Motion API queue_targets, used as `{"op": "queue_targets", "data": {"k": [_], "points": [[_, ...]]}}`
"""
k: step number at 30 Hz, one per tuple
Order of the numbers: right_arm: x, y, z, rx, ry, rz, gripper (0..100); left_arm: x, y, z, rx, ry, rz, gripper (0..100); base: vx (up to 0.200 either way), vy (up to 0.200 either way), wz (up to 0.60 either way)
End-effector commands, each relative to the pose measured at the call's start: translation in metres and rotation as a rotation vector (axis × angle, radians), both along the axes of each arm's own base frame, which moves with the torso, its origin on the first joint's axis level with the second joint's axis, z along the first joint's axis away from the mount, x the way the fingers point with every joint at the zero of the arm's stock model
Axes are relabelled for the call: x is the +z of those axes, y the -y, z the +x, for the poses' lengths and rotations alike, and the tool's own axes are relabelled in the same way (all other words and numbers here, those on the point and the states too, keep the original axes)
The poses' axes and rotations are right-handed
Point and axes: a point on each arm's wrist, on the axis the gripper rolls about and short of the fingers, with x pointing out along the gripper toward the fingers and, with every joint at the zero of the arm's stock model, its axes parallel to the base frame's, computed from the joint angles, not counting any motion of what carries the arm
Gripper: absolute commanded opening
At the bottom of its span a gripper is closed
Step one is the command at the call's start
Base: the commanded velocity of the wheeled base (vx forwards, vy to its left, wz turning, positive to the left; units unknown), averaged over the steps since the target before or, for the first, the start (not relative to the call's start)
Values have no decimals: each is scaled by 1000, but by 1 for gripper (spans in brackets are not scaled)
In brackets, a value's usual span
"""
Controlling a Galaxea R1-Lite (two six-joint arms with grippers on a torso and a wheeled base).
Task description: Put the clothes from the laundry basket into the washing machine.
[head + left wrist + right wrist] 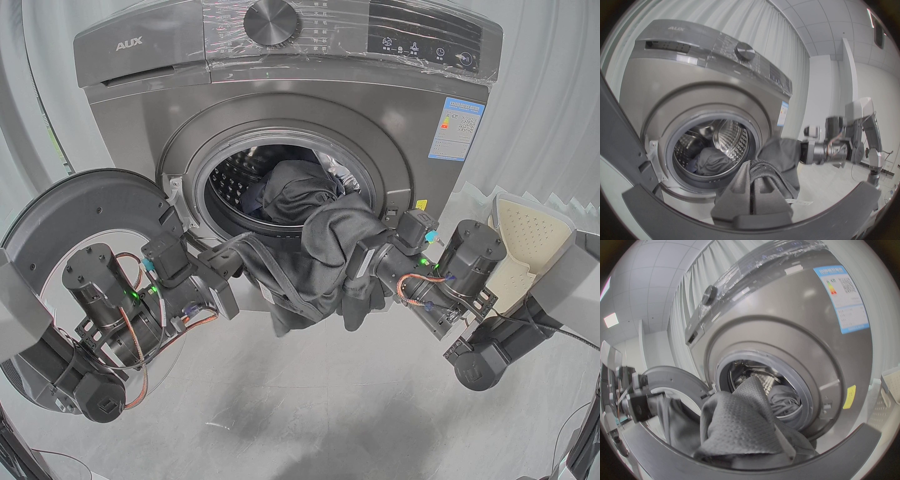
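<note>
A dark grey garment hangs stretched between both grippers just in front of the washing machine's open drum. My left gripper is shut on the garment's banded edge, its foam fingers pressed together. My right gripper holds the other end, with the cloth bunched over it. The garment hangs clear of the drum's lower rim. Another dark garment lies inside the drum. The cream laundry basket stands to the right of the machine.
The machine's round door stands swung open on the left, close behind my left arm. Grey floor lies open below the hanging cloth. White curtains hang behind the machine.
</note>
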Motion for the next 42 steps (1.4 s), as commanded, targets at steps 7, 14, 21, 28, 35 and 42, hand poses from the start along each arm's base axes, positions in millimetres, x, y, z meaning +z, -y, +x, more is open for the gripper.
{"op": "queue_targets", "data": {"k": [7,14,21,28,35,42], "points": [[28,-11,2,13,80,62,0,-43,-3,2,-12,-131,103,100,0,0,0],[38,-13,12,4,100,75,0,-69,-2,-6,-46,-180,208,100,0,0,0],[41,-16,22,-8,120,87,0,-88,-9,-27,-117,-243,302,100,0,0,0],[29,-23,23,3,98,70,0,-91,-11,-30,-136,-244,319,100,0,0,0],[17,-41,10,57,72,49,0,-75,5,-1,-93,-150,251,100,0,0,0],[20,-55,-2,98,77,44,0,-79,20,30,-59,-128,207,100,0,0,0]]}}
